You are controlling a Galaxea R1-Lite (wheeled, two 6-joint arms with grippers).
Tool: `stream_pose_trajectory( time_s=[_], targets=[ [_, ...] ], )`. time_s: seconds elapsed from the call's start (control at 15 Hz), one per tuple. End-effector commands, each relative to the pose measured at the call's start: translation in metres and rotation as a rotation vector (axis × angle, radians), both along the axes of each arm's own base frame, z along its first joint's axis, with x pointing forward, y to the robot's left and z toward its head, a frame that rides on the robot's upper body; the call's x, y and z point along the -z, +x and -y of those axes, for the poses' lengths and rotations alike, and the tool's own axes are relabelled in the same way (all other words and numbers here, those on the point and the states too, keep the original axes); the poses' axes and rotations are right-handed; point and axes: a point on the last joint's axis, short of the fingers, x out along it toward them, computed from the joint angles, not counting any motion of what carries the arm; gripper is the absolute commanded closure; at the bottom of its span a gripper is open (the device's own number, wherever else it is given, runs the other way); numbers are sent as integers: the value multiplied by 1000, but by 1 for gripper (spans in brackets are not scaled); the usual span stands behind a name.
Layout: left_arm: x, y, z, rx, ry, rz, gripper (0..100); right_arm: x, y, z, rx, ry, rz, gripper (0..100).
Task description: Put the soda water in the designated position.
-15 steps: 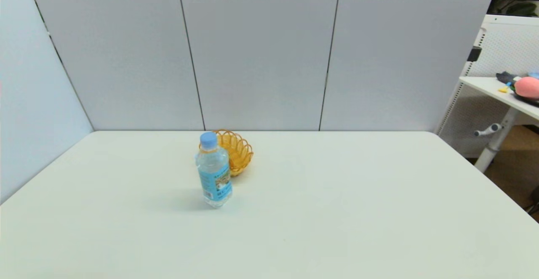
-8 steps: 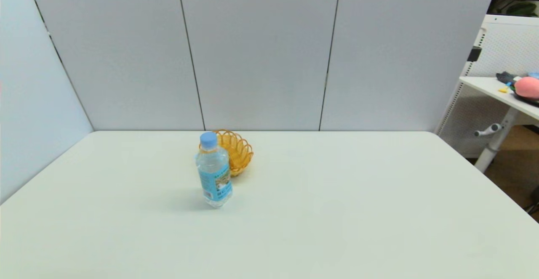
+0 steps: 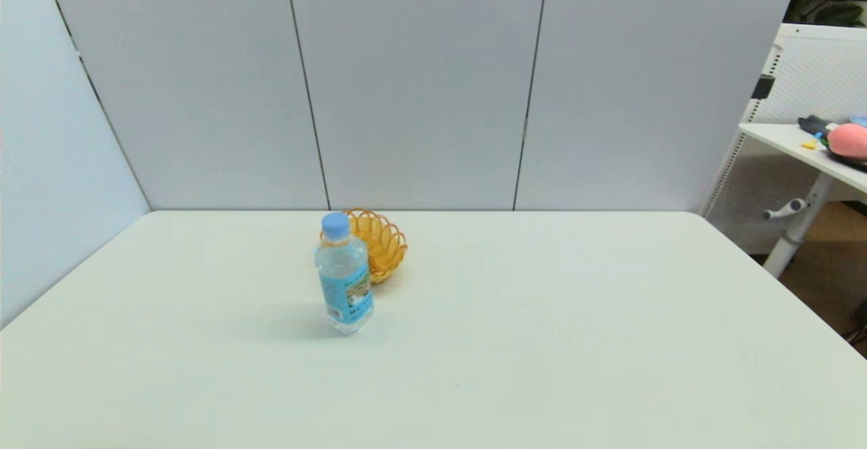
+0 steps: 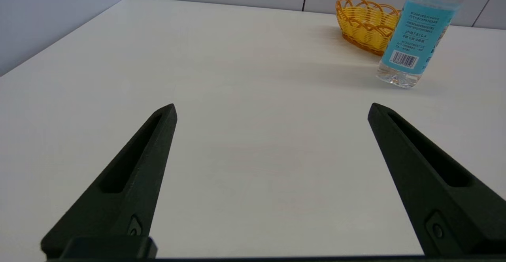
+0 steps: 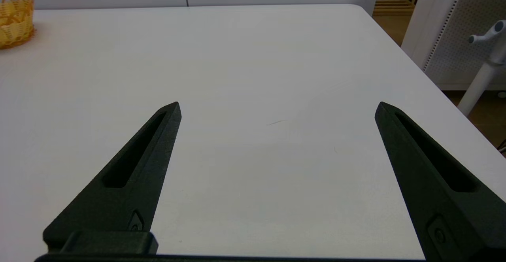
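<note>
The soda water [image 3: 344,280] is stood upright on the white table [image 3: 542,340] just in front of the yellow wicker basket [image 3: 379,244], well ahead of the left gripper [image 4: 272,110], whose fingers are spread wide over bare tabletop, as are the right gripper's [image 5: 277,108].

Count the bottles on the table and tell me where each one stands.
1. The bottle stands upright on the white table, left of centre, just in front of the yellow basket. Nothing on the table could hide another.
</note>
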Motion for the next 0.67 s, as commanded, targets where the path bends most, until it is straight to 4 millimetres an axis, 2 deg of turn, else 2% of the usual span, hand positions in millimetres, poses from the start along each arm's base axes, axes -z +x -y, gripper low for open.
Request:
stream_pose_trajectory(
  time_s=[0.07,0.67],
  targets=[
    [0,0,0,-1,-1,-2,0,0,0,0,0,0,-2,0],
    [0,0,0,-1,-1,-2,0,0,0,0,0,0,-2,0]
  ],
)
